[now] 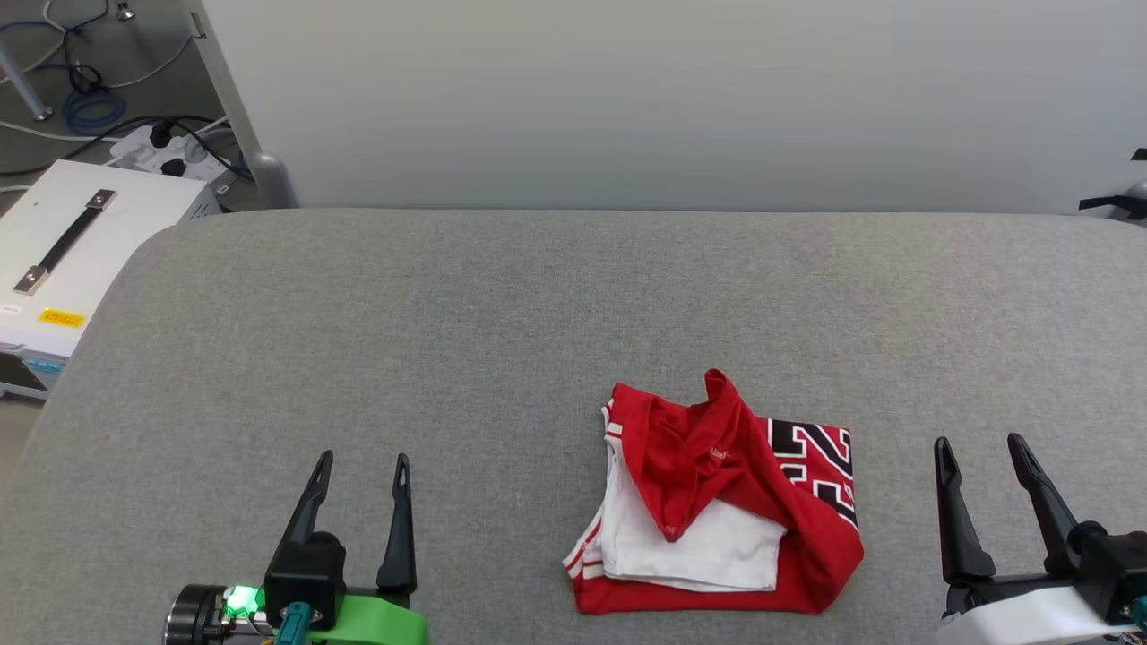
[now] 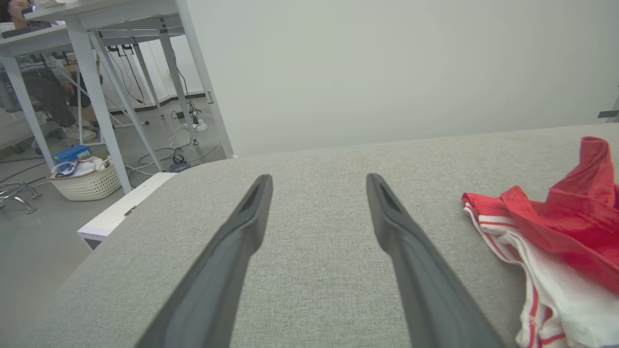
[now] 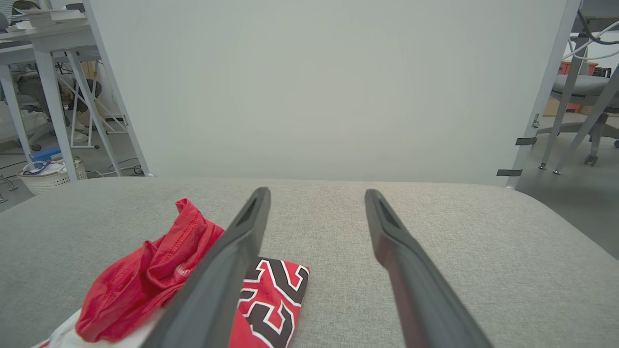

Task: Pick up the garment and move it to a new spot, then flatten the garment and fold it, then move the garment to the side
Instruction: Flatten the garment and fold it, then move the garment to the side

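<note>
While the garment (image 1: 717, 502) was bunched on the grey table (image 1: 448, 296) btwn both grippers, it was found closer to the right gripper (image 1: 978, 442), just to its left; the left gripper (image 1: 363, 459) was further off. Both were spread wide w/ nothing held.

We're looking at a big grey fabric-covered surface (image 1: 448, 296) with a plain pale panel (image 1: 627, 90) right behind it, all evenly lit. Off to the left we've got a white case with a black handle (image 1: 81, 233), a power strip (image 1: 170, 148) with loose cables, white-legged desks (image 2: 93, 82) and a woven basket (image 2: 87, 181) on the grey floor (image 2: 29, 251). Over on the right there's a grey office chair (image 3: 580, 84).
</note>
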